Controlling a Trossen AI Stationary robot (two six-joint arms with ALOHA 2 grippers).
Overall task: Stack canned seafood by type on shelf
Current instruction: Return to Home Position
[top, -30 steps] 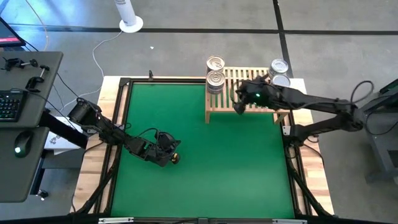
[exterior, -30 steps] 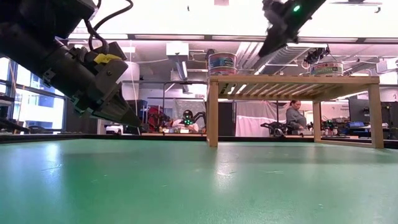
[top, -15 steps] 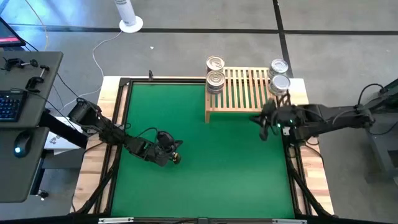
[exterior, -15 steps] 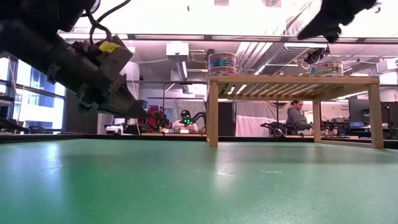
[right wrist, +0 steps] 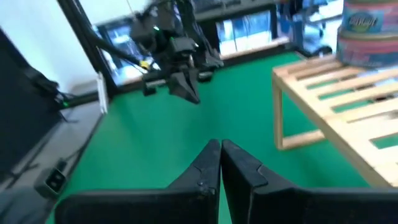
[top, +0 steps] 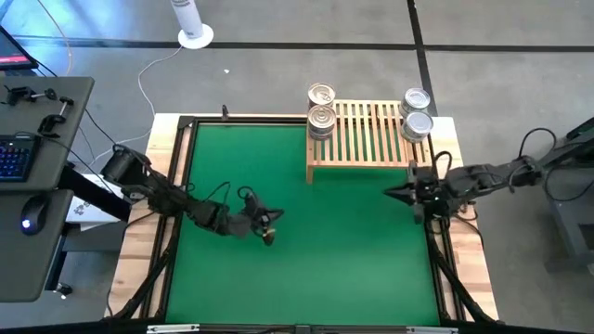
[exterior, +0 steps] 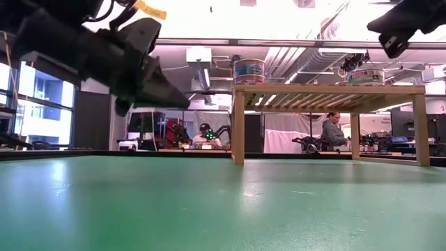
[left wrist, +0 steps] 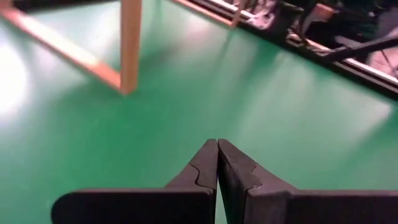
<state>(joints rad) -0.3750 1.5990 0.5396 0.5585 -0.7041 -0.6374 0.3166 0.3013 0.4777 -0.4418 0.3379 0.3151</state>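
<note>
The left end effector (top: 266, 229) hovers above the green table (top: 306, 278), left of centre, its fingers (left wrist: 205, 168) pressed tight together and gripping nothing. Farther right, at the table's far edge, stands the slatted wooden shelf (top: 362, 139). Canned seafood sits at both of its ends: the left-end tins (top: 322, 118) and the right-end tins (top: 418, 123), shiny lids up. The right end effector (top: 390, 193) hangs near the shelf's right front leg, pointing left, narrow and empty.

Your left hand (left wrist: 217, 144) hangs over the green counter (left wrist: 292, 112).
Its fingers (left wrist: 202, 169) meet tip to tip; a leg of the shelf (left wrist: 130, 46) stands well ahead.
</note>
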